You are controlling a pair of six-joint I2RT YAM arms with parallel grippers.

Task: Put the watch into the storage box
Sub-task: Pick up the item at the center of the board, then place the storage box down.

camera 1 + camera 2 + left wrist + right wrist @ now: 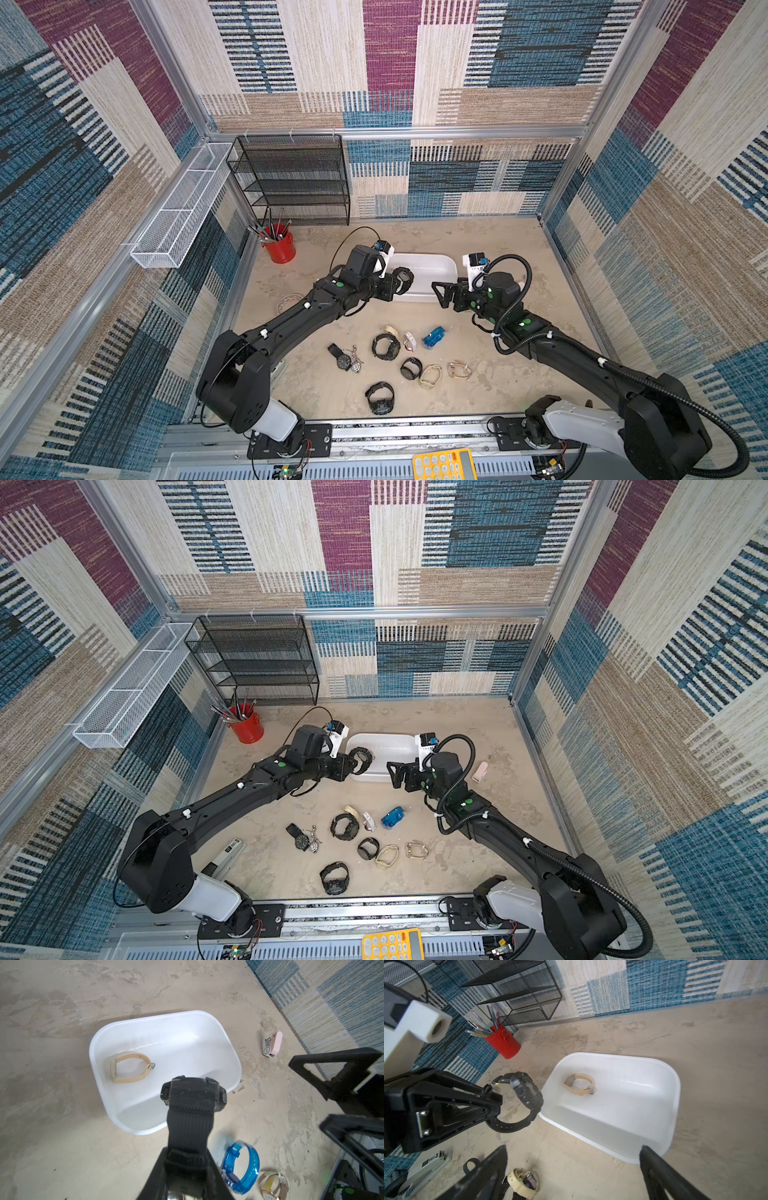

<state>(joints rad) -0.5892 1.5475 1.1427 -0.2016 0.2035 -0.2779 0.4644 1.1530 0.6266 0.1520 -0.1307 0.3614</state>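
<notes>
My left gripper (392,286) is shut on the strap of a chunky black watch (402,279). It holds the watch in the air over the near left rim of the white storage box (430,270). In the left wrist view the black watch (193,1097) sticks out from the jaws above the storage box (176,1043). A tan watch (129,1068) lies inside the box. My right gripper (438,295) stands open and empty just in front of the box's near right corner. The right wrist view shows the held watch (519,1101), the box (623,1109) and the tan watch (579,1084).
Several loose watches lie on the table in front, among them a blue one (433,336) and a black one (379,397). A small pink stapler (480,771) lies right of the box. A red pen cup (279,247), a black mesh shelf (295,178) and a white wire tray (178,208) stand at the back left.
</notes>
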